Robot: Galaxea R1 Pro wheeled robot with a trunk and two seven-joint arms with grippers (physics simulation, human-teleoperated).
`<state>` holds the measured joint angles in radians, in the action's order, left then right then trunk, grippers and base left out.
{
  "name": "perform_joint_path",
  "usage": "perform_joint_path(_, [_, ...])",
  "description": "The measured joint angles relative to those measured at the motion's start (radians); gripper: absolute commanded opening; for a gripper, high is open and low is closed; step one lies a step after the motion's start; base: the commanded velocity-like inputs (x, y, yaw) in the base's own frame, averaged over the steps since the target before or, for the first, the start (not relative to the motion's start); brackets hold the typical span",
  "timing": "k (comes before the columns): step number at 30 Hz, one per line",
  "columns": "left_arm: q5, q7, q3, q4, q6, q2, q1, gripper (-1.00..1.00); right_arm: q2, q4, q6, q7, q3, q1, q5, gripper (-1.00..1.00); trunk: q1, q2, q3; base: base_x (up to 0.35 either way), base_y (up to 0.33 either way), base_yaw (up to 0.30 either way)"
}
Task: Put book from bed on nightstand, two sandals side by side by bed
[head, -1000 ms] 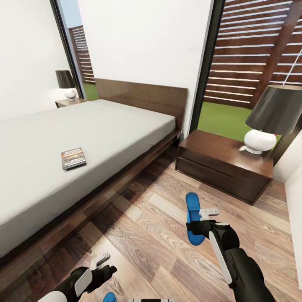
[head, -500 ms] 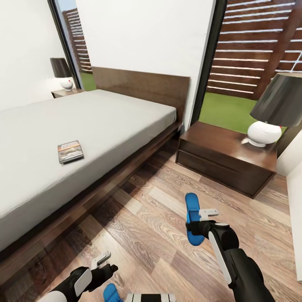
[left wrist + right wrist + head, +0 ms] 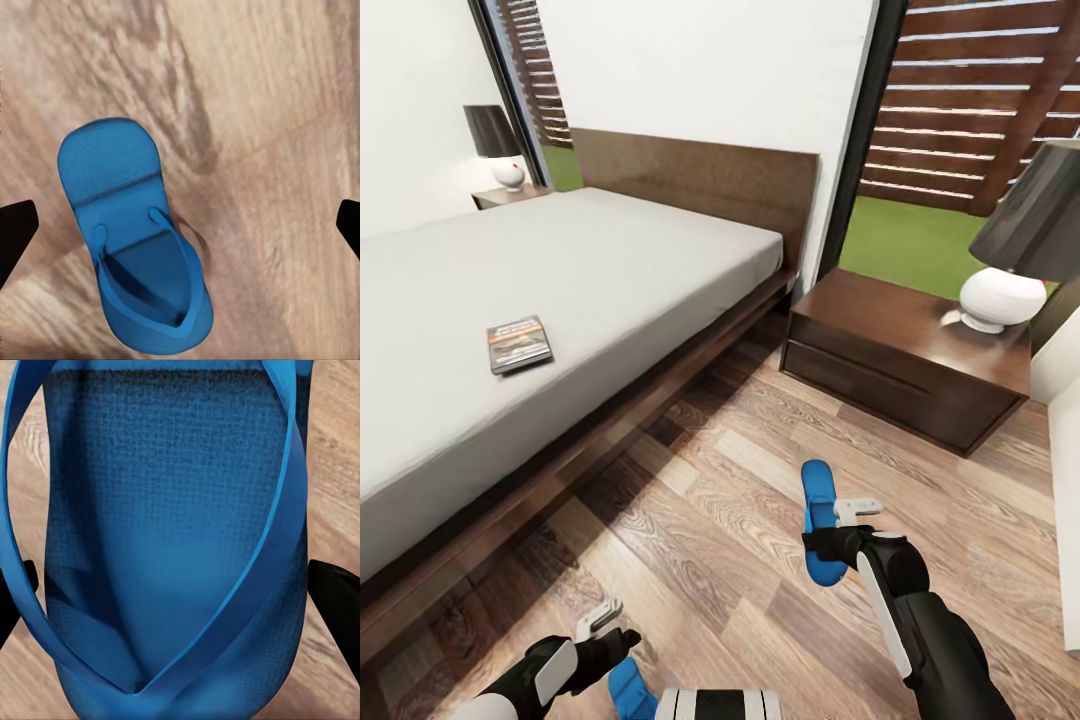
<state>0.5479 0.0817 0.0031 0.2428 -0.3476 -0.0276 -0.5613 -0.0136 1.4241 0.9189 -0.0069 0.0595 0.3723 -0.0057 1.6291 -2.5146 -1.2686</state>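
While the small dark paperback book (image 3: 519,343) with its orange band lies flat on the light-grey mattress of the low wooden-framed bed (image 3: 610,270) at the left of the head view, neither part of the task looks finished. One bright blue flat sandal (image 3: 819,520) sits clamped in the right hand (image 3: 838,528) at lower centre, above the wood-plank floor (image 3: 710,520). The other blue sandal (image 3: 133,236) lies strap-up on the planks under the left hand (image 3: 605,628), whose fingers are spread wide. The dark-brown nightstand (image 3: 905,360), with a white-based lamp (image 3: 1015,270), waits at the right.
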Motion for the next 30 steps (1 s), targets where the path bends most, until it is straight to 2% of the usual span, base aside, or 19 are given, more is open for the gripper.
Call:
perform_joint_path(10, [0.009, 0.002, 0.0, 0.0, -0.001, -0.013, 0.0, 1.0, 0.0, -0.001, 0.0, 0.0, 0.0, 0.0, -0.001, -1.0, 0.0, 0.0, -0.004, 0.0, 0.0, 0.0])
perform_joint_path(18, [0.029, 0.01, -0.001, 0.001, -0.002, -0.044, 0.0, 1.0, 0.0, -0.001, -0.001, 0.0, 0.001, 0.0, -0.001, -1.0, 0.0, 0.0, -0.004, 0.0, 0.0, 0.0])
perform_joint_path(20, [0.033, 0.011, -0.001, 0.002, -0.002, -0.047, 0.0, 1.0, 0.0, -0.001, -0.001, 0.0, 0.002, 0.0, -0.001, -1.0, 0.0, 0.0, -0.004, 0.0, 0.0, 0.0])
perform_joint_path(24, [0.039, 0.011, -0.002, 0.002, -0.001, -0.049, 0.0, 1.0, 0.0, -0.002, -0.001, 0.0, 0.002, 0.0, -0.001, -1.0, 0.002, -0.001, -0.019, 0.0, 0.0, 0.0])
perform_joint_path(30, [0.039, 0.009, -0.002, 0.002, 0.002, -0.05, 0.0, 1.0, 0.0, -0.002, -0.002, 0.0, 0.001, 0.0, -0.001, -1.0, 0.002, -0.001, -0.019, 0.0, 0.0, 0.0])
